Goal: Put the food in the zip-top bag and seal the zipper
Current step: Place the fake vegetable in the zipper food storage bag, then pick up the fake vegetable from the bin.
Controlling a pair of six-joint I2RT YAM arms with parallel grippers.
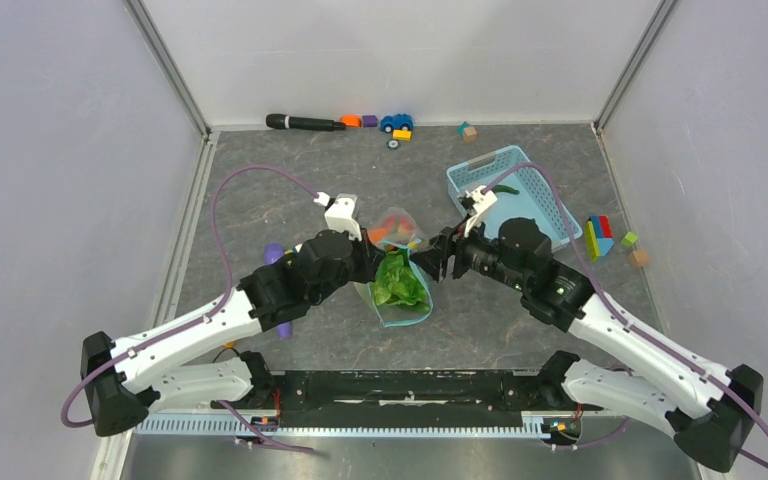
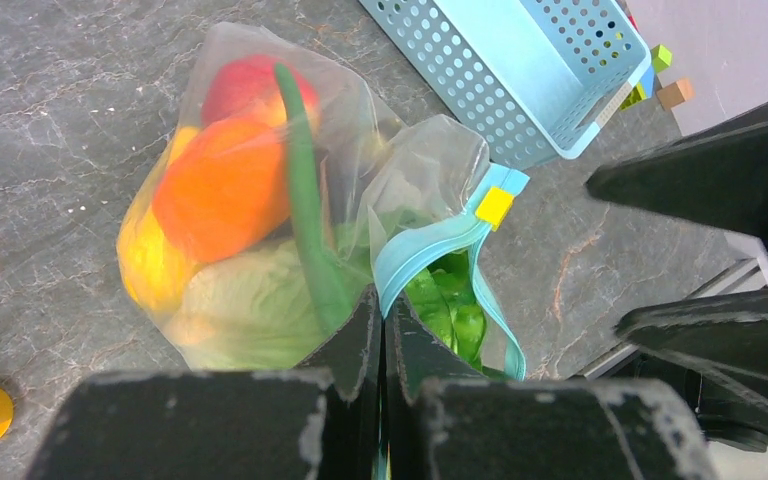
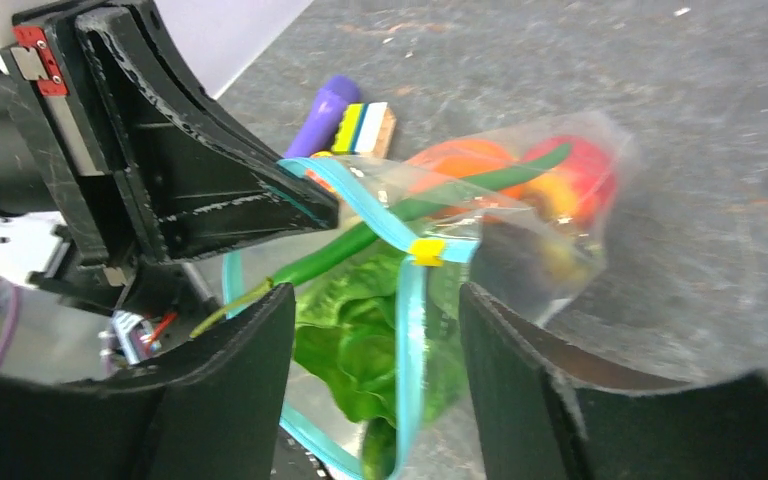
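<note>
Your zip-top bag (image 1: 398, 270) lies on the grey surface (image 1: 260, 205) midway between the two arms, mouth toward the arm bases and closed end pointing away.

Contents, seen through the clear plastic from the left wrist: a red round fruit (image 2: 245, 85) at the far end, an orange (image 2: 222, 188) next to it, a yellow mango (image 2: 145, 260) against the side wall, and a long green pod (image 2: 305, 200) lying lengthwise across them. The lettuce (image 2: 250, 305) sits nearest the mouth, and some leaves show in the opening.

The zipper (image 2: 430, 245) is not sealed along its whole length. Its two teal strips meet at the yellow slider (image 2: 494, 207) and spread apart below it into an open loop.

Your left tool (image 2: 382, 335) is clenched, fingers pressed flat together on the zipper strip at one side of the mouth. Your right tool (image 3: 375, 360) is released. Its jaws stand apart with the zipper strip running between them, and you can see neither finger touching it.

The light-blue basket (image 1: 490, 157) stands just beyond the right arm, apart from the bag. A purple stick (image 1: 273, 252) lies beside the left arm. Coloured blocks (image 1: 600, 238) sit to the right of the basket.
</note>
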